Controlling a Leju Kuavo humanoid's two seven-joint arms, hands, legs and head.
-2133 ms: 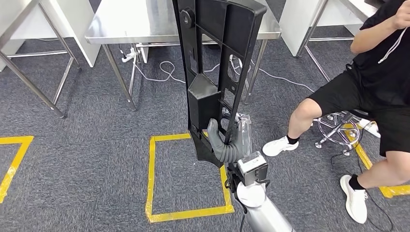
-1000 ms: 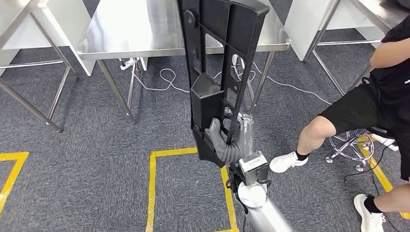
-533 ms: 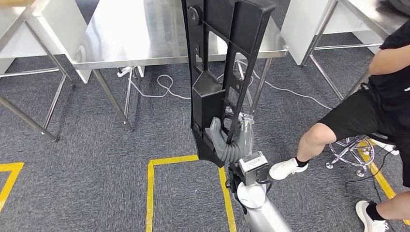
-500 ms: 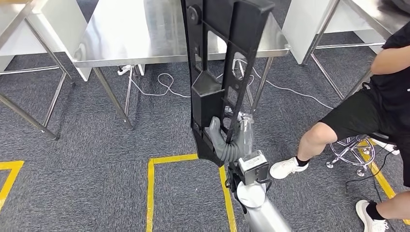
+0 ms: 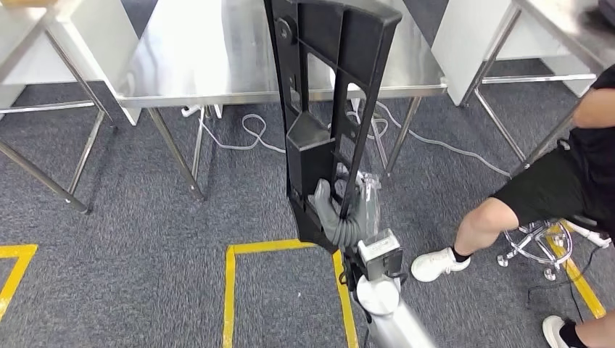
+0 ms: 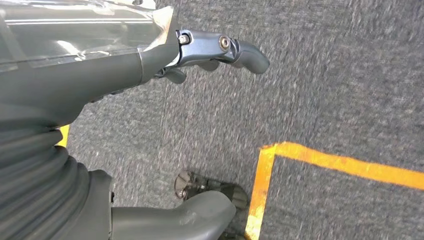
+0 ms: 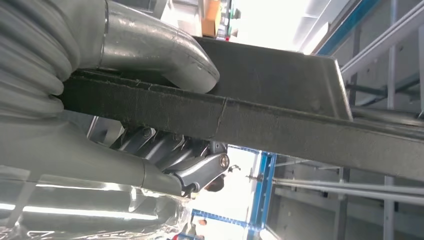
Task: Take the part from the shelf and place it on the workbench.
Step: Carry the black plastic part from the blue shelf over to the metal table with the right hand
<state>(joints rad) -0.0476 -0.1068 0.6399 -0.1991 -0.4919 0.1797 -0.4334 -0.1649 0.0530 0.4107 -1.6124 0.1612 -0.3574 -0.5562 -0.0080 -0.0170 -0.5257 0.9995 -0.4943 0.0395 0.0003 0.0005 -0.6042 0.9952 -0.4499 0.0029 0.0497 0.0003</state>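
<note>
A long black plastic part [image 5: 326, 87] with several cut-outs stands upright in the middle of the head view. My right hand [image 5: 339, 217] grips its lower end, thumb on the near face and fingers through an opening. In the right wrist view the part's edge [image 7: 280, 120] runs across, clamped between thumb and fingers [image 7: 200, 172]. The steel workbench [image 5: 210, 58] lies just beyond the part, its top bare. My left hand [image 6: 90, 85] hangs over the grey carpet with fingers apart, holding nothing.
A person [image 5: 558, 188] sits on a chrome stool [image 5: 537, 243] at the right, one foot near my arm. More steel tables stand at the far left [image 5: 29, 29] and far right [image 5: 558, 22]. White cables [image 5: 254, 134] trail under the workbench. Yellow tape [image 5: 232, 290] marks the carpet.
The camera has moved: the workbench now sits nearer and lower in the picture, and the person has slid toward the right edge. My right hand still holds the part upright.
</note>
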